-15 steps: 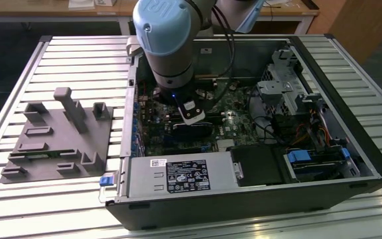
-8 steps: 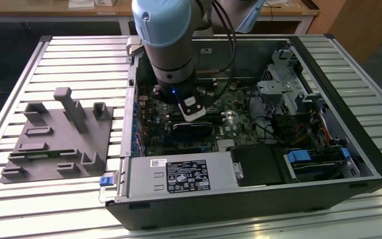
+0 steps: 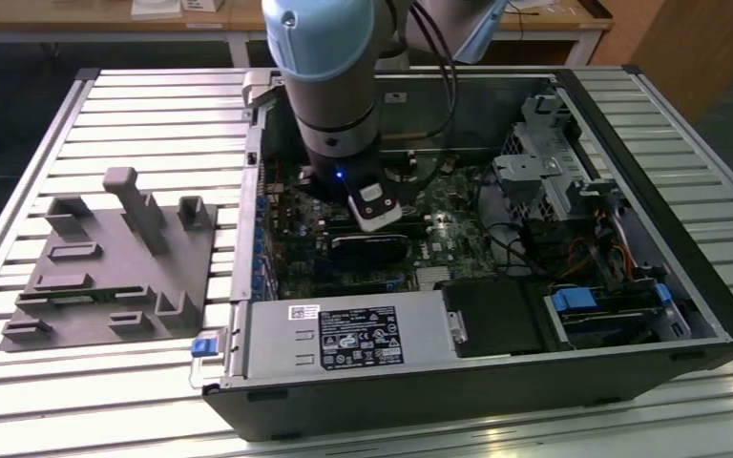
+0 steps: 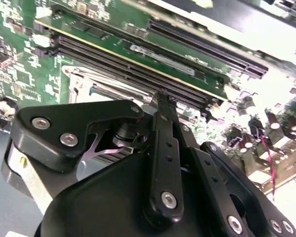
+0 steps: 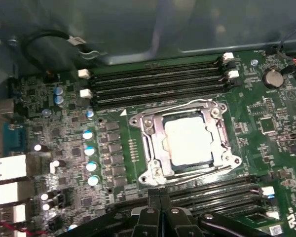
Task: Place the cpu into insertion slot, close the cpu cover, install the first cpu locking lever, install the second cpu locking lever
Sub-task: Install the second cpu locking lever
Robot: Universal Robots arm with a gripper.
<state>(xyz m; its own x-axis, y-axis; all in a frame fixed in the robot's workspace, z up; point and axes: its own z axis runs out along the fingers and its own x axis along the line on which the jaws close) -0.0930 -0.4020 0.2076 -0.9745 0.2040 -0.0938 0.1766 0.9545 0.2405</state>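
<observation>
Where grey metal cpu cover [image 5: 187, 143] frames it, square cpu [image 5: 190, 142] gleams.

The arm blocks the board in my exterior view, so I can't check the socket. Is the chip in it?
Observer: Yes. In the first wrist view the chip sits in the socket, with its pale metal top showing.
Operator: Is the cover down over it?
Observer: The cover lies flat, framing the chip through its window.
Operator: Where is the gripper?
Observer: The gripper is at the socket's edge beside the memory slots. Its fingers are pressed together with nothing between them.
</observation>
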